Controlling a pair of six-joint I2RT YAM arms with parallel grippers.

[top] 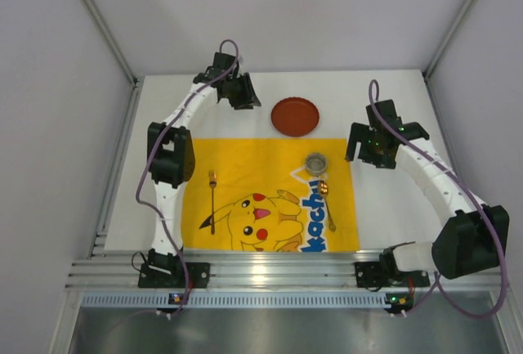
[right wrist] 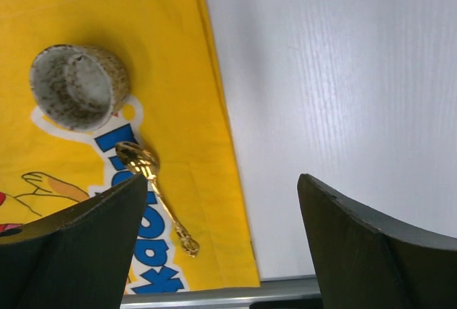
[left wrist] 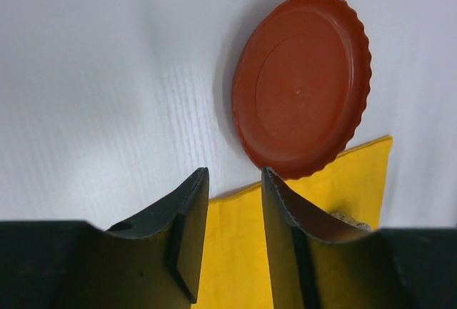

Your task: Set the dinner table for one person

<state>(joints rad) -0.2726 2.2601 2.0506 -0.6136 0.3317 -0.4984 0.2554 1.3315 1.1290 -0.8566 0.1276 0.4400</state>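
Red plate sits on dinner table, perhaps overlapping the mat.

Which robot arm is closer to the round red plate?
Left. The left end effector is just left of the round red scalloped plate in the top view. The right end effector is farther away, to the plate's right and lower in that view.
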